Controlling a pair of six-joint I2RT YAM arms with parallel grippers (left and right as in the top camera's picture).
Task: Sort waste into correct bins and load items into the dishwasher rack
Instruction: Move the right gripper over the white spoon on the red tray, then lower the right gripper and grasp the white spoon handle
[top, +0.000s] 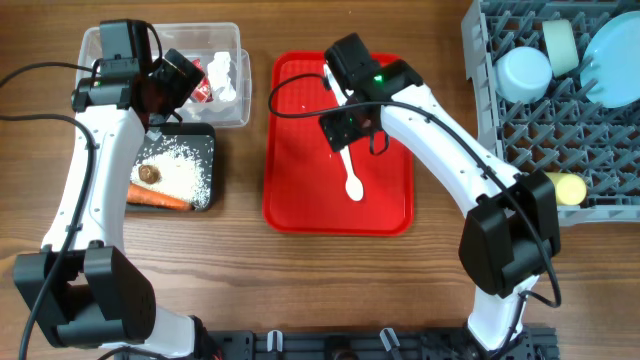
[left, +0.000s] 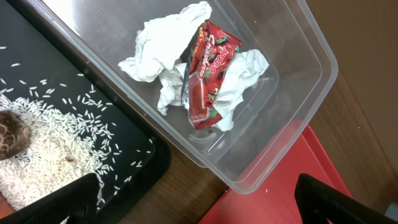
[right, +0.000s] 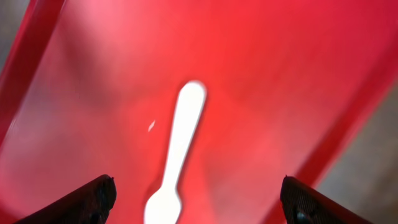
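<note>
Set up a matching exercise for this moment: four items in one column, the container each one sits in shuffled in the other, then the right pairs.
Items
1. red wrapper
2. carrot
3. white spoon
4. yellow cup

Places
A. red tray
B. grey rack
C. clear tub
D. black tray

Pairs: 1-C, 2-D, 3-A, 4-B
</note>
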